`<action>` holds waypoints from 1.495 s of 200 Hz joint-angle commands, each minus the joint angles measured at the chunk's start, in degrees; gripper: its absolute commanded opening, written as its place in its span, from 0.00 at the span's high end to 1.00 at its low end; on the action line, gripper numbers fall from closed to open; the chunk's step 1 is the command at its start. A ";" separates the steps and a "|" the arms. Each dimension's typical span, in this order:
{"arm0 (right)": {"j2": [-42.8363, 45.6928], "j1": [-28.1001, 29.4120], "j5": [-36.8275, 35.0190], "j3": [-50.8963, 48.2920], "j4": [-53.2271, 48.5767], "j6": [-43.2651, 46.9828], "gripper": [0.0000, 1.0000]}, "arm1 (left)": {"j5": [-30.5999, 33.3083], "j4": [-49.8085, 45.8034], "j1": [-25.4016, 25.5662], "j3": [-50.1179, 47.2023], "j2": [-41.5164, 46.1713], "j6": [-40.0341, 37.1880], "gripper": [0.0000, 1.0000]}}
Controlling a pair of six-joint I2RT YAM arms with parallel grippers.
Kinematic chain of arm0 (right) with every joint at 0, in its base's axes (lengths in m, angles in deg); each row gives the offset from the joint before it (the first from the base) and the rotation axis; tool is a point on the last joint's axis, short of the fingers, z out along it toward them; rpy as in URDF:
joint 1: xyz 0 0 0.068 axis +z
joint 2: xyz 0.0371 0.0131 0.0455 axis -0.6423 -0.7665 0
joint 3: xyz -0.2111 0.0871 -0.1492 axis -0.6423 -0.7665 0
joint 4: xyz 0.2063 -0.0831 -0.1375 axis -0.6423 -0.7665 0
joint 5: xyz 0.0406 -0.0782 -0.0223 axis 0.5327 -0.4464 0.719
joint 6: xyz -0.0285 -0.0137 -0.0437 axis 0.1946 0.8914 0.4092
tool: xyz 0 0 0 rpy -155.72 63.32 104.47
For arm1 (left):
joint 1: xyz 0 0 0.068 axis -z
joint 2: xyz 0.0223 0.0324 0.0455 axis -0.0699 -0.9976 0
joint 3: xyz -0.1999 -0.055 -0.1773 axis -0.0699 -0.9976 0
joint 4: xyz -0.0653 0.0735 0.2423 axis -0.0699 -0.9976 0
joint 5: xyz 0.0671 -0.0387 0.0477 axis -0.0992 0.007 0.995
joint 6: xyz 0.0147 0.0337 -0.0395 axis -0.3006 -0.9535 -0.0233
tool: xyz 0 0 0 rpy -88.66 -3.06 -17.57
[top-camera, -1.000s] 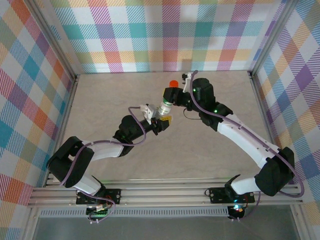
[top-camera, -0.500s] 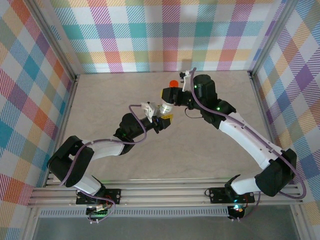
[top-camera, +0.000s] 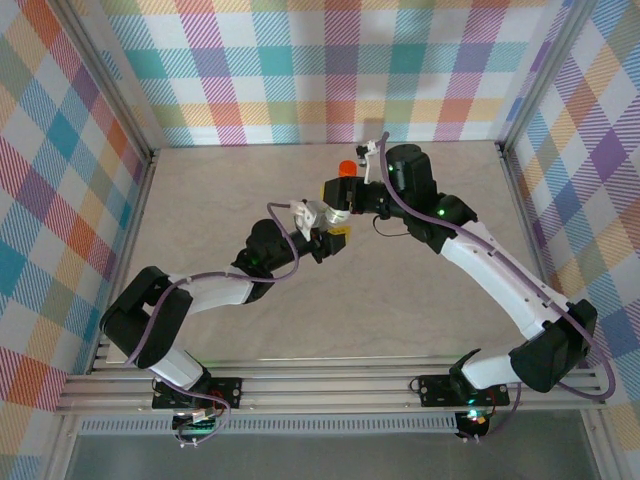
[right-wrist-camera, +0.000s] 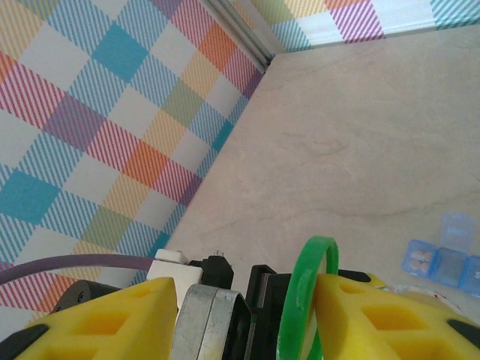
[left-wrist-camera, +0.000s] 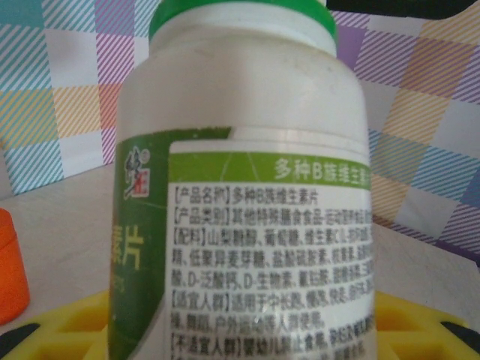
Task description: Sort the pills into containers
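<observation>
Unscrewing in hand: left end effector (top-camera: 330, 232) clenched on the white bottle (left-wrist-camera: 247, 187) over the table (top-camera: 220, 190), right end effector (right-wrist-camera: 300, 319) part open around its green cap (right-wrist-camera: 304, 289), blue containers (right-wrist-camera: 444, 259) lying nearby; next move likely needs a twist-off against a steady hold.

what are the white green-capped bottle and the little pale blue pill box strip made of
White bottle with green cap: likely plastic, opaque, soft satin sheen; its printed label looks like glossy paper or film. Pale-blue pill-box strip: likely thin translucent plastic, since pale shapes show through its walls.
</observation>
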 commanded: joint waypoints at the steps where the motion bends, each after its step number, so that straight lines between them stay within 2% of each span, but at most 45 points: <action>1: -0.66 2.00 3.18 2.82 -3.25 0.99 0.50 | 0.56 -2.21 0.37 1.73 -1.06 0.16 1.00; 31: -1.34 2.09 3.20 3.32 -5.01 1.45 0.51 | 0.80 -3.95 0.37 2.24 -1.04 -0.30 1.00; 54: -0.16 2.09 -0.01 4.11 -6.88 3.61 0.49 | -0.13 -3.22 0.37 1.81 -0.99 -0.22 1.00; 93: 1.24 -1.50 -5.43 6.10 -10.96 7.01 0.36 | -5.05 -3.85 0.45 2.01 -0.61 -1.83 1.00; 150: 5.22 -13.93 -3.61 -1.81 -6.81 1.06 0.32 | -4.22 -3.51 0.45 0.67 1.47 -2.73 1.00; 170: 4.73 -16.01 -3.22 -4.49 -7.04 0.58 0.31 | -2.94 -2.43 0.45 -0.17 2.14 -2.67 1.00; 218: 0.79 -16.62 1.19 -8.57 -4.34 -1.15 0.31 | -1.55 -0.34 0.45 -0.61 2.44 -1.61 1.00; 247: -1.54 -16.45 6.48 -8.44 -1.46 -3.71 0.31 | -2.87 -0.47 0.45 0.13 1.90 -1.28 1.00; 299: -2.08 -15.41 9.41 -5.14 -0.49 -4.10 0.31 | -6.29 -1.23 0.72 1.30 0.55 -1.29 1.00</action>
